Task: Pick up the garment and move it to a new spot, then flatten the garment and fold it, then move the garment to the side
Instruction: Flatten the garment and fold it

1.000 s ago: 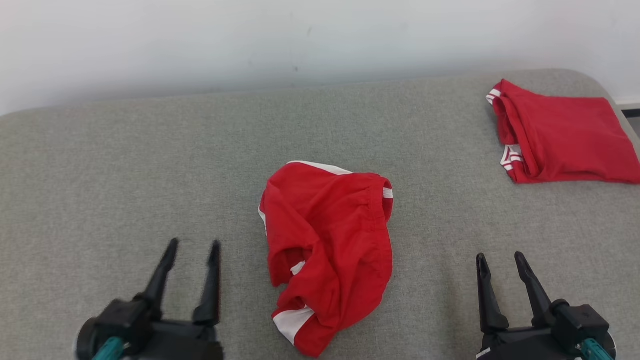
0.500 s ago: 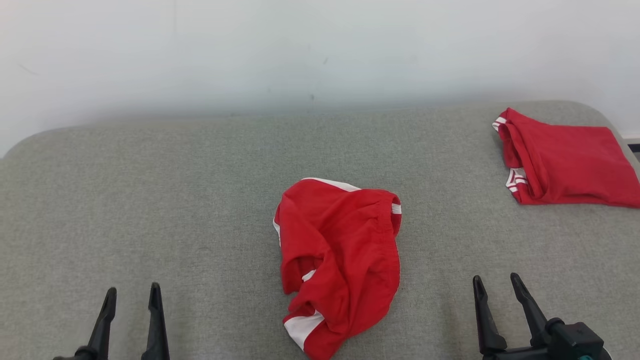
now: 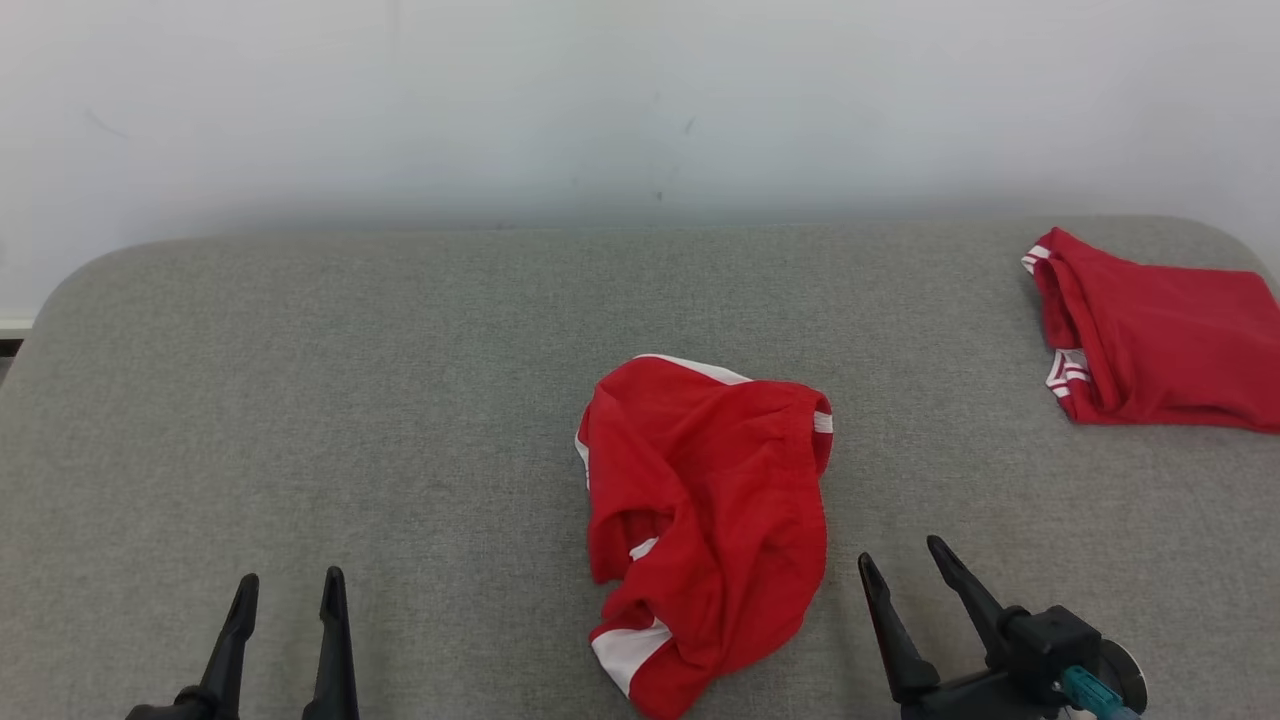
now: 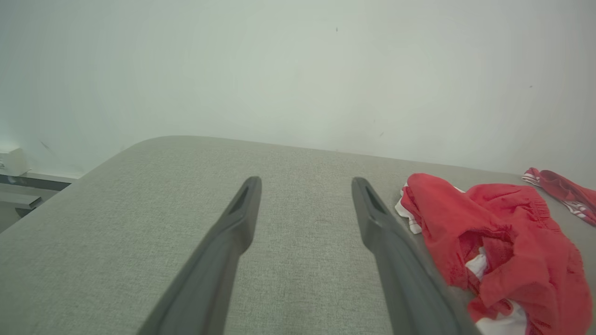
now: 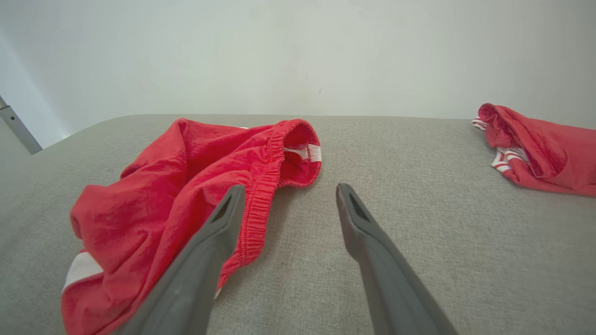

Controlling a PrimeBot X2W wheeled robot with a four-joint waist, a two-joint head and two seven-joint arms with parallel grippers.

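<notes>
A crumpled red garment [image 3: 705, 510] with white stripes and an elastic waistband lies in a heap at the middle of the grey padded surface [image 3: 400, 400]. It also appears in the left wrist view [image 4: 493, 242] and the right wrist view [image 5: 186, 195]. My left gripper [image 3: 288, 590] stands open at the lower left, well apart from the cloth, nothing between its fingers [image 4: 244, 209]. My right gripper [image 3: 900, 560] is open just right of the garment's lower edge, close beside it and empty; in its own view one finger [image 5: 223, 223] overlaps the waistband.
A second red garment [image 3: 1160, 340], folded, lies at the far right near the surface's edge, and shows again in the right wrist view [image 5: 540, 153]. A pale wall [image 3: 640, 100] runs behind the surface. The left edge [image 3: 40, 310] of the surface curves down.
The head camera has shifted, so the whole scene slid rightward and down. My left gripper has dropped lower in view. My right gripper has moved left, nearer the crumpled garment.
</notes>
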